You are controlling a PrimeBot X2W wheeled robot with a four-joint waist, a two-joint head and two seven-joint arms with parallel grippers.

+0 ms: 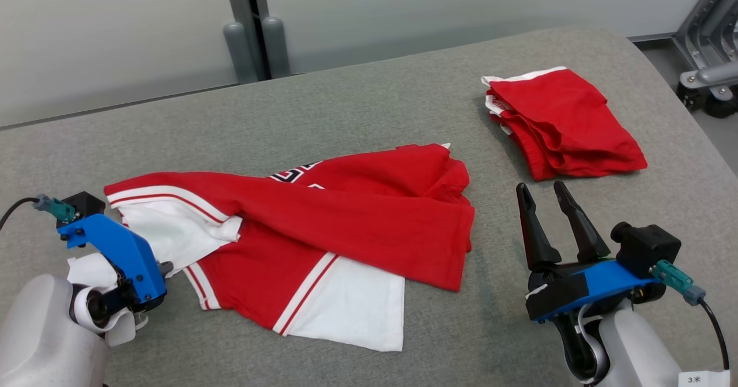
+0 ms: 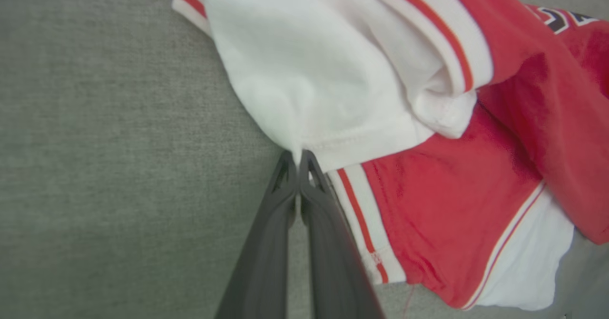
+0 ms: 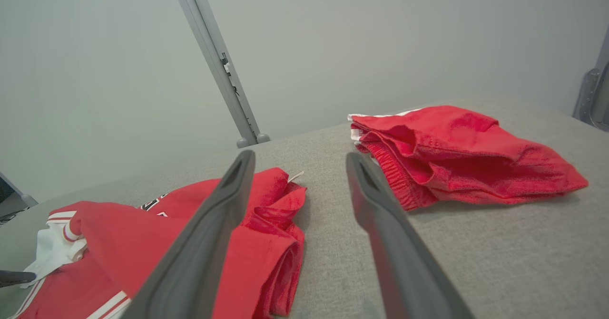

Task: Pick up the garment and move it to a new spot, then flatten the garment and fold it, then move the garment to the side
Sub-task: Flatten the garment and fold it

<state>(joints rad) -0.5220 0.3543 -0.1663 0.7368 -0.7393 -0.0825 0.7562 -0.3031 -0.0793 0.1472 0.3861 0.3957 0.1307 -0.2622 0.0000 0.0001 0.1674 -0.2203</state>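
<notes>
Item: red-and-white garment (image 1: 323,225), crumpled at the middle of the worktop (image 1: 346,104), unflattened, unfolded. We note left tool (image 2: 299,159) pinched on its white edge; right tool (image 1: 545,194) wide, empty. We judge pickup barely begun; relocation, flattening, folding, setting aside remain.

Folded red shorts (image 1: 568,124) on grey fabric-covered table (image 1: 346,104), far right

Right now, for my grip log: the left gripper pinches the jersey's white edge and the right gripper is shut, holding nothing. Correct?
No: the right gripper is open, fingers spread, as the right wrist view shows. The left gripper does pinch the white edge of the jersey, and the right holds nothing.
</notes>
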